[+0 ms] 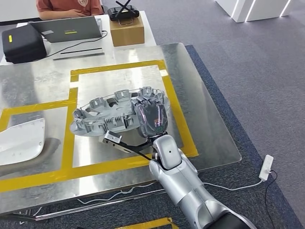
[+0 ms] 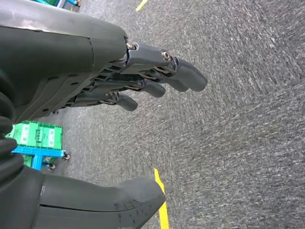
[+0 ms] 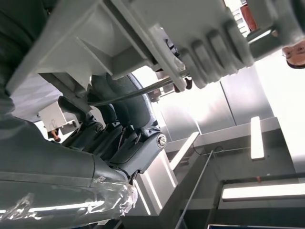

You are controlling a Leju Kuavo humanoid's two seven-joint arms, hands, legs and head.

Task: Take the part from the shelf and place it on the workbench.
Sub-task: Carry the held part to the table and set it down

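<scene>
Grey plastic part, broad, ribbed, with square clip tabs along its rim, lies on the steel workbench inside the yellow tape border | right hand grips its near-right edge | left hand hangs over carpet, fingers apart, holding nothing | bare steel beyond the tape.

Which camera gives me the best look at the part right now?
Head view: the part shows whole, over the workbench, gripped by the right hand. Right wrist view shows its ribbed underside close up; left wrist view shows carpet.
</scene>
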